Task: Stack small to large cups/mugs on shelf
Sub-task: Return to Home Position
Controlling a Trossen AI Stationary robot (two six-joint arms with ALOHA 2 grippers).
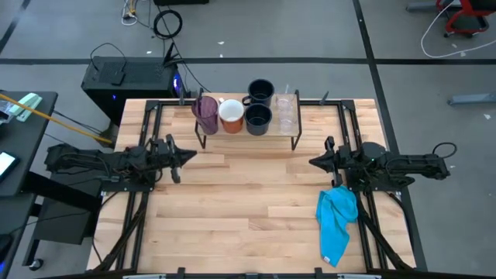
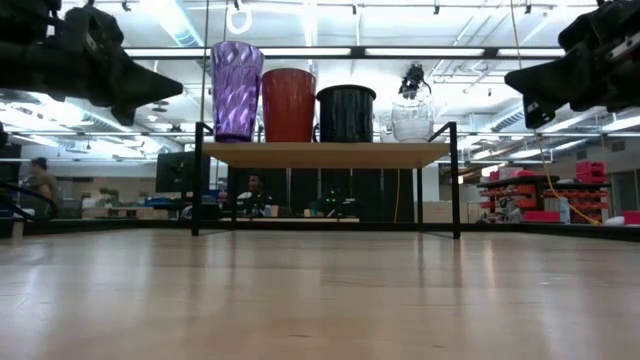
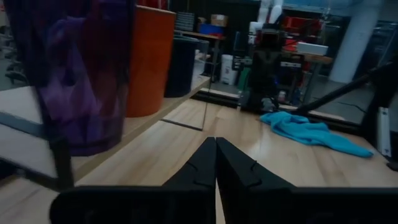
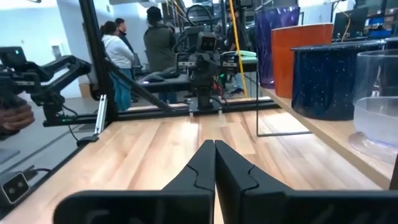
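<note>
Standing by the table (image 1: 232,221), I see the shelf (image 2: 320,155) at its far side, in the middle. All six cups are up on it. In the front row, going from the left gripper's side to the right gripper's side, stand the purple tumbler (image 1: 205,113), the orange mug (image 1: 231,115), a navy mug (image 1: 258,118) and a glass (image 1: 287,122). They stand upright and close together. The second navy mug (image 1: 260,91) is just behind the first one, near the back edge. The second glass (image 1: 287,102) is just behind the first glass. From low down, the back mug hides behind the front one.

The left gripper (image 1: 191,156) hangs in the air over the table, near the shelf's left end and a little in front of it. Its two fingers are pressed together and hold nothing. The right gripper (image 1: 313,162) hangs the same way by the shelf's right end. Its fingers are pressed together too, with nothing in them. The two grippers point at each other and are well apart.

A blue cloth (image 1: 337,221) lies crumpled on the table, close to the right gripper. Some people stand in the room behind the table.
</note>
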